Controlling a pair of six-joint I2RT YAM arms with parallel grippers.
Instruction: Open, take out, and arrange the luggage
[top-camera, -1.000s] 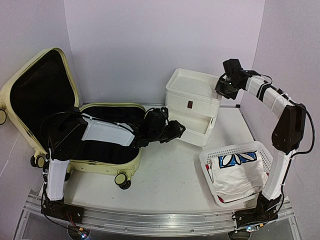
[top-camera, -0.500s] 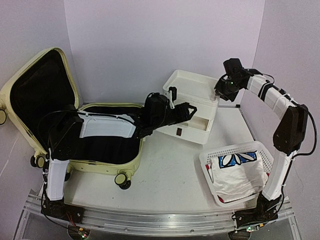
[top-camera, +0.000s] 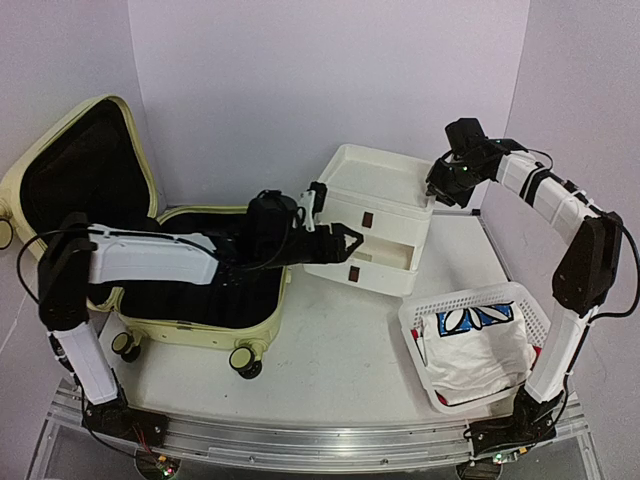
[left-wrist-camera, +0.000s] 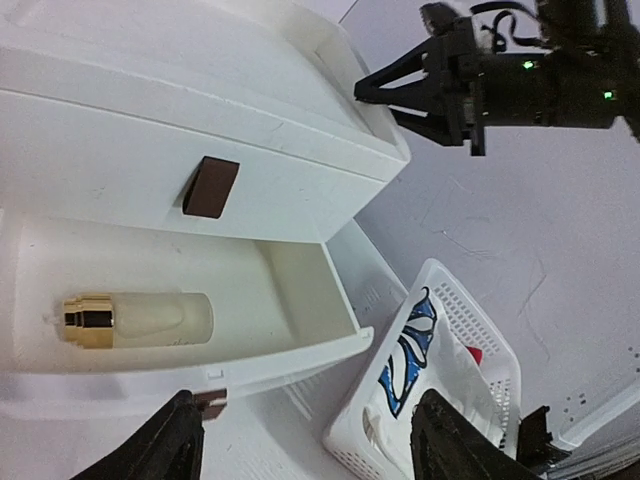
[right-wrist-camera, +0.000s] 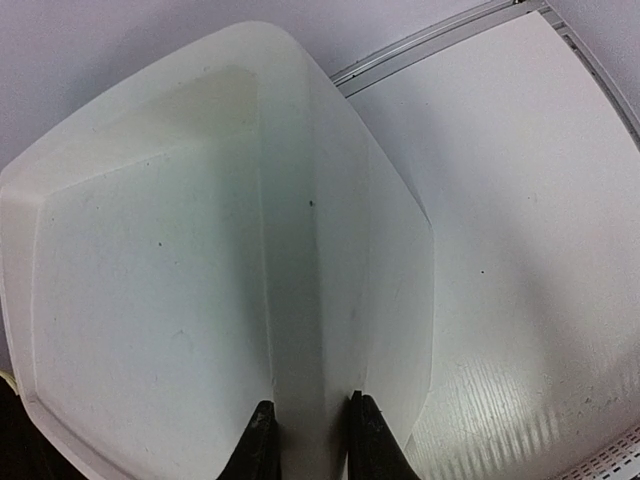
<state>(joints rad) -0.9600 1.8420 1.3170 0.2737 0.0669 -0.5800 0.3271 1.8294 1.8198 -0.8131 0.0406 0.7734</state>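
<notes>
The luggage (top-camera: 195, 334), a pale yellow-green suitcase, lies open at the left with its lid (top-camera: 75, 170) raised and its black lining showing. My left gripper (top-camera: 340, 240) reaches over it toward the white drawer box (top-camera: 385, 180). It is open and holds nothing. In the left wrist view the left gripper (left-wrist-camera: 310, 445) spans the pulled-out drawer (left-wrist-camera: 290, 300), where a frosted bottle with a gold cap (left-wrist-camera: 140, 320) lies. My right gripper (top-camera: 438, 183) is shut on the box's back right rim (right-wrist-camera: 310, 300), one finger on each side.
A white mesh basket (top-camera: 465, 298) with a white and blue cloth (top-camera: 480, 345) stands at the front right. Brown handles (left-wrist-camera: 210, 187) mark the drawer fronts. The purple wall is close behind the box. The metal rail (top-camera: 300, 440) runs along the near edge.
My left gripper has risen at the drawer front while its jaws widened. The drawer now stands pulled out. The right gripper has kept its hold on the rim.
</notes>
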